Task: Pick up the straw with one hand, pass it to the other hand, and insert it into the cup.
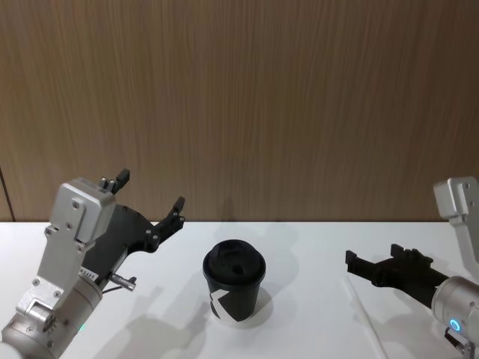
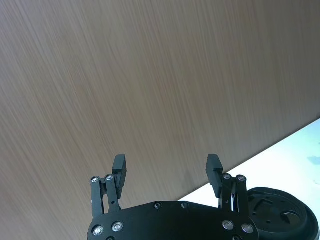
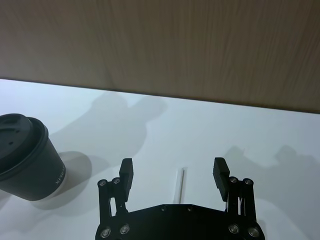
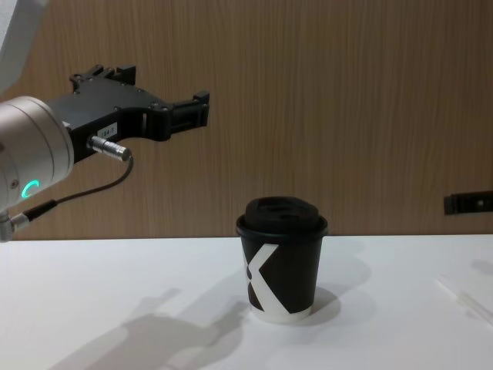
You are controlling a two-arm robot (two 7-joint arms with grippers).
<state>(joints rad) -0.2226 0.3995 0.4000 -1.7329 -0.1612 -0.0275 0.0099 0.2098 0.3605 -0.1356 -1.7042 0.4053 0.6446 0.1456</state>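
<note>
White straw (image 1: 366, 317) lies by the table's (image 1: 314, 247) right edge, long axis front-to-back, beneath the right gripper (image 3: 172, 169), fingers apart; left gripper (image 1: 150, 192), likewise spread, is farther.

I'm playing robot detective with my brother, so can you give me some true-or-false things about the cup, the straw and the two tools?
1. The straw lies flat on the white table. True.
2. The cup has nothing on top. False: a black domed lid sits on it.
3. The left tool holds the straw. False: it is open, empty and raised to the cup's left.
4. The right tool is open, close to the straw. True.
5. The cup has tipped over. False: it stands upright.
</note>
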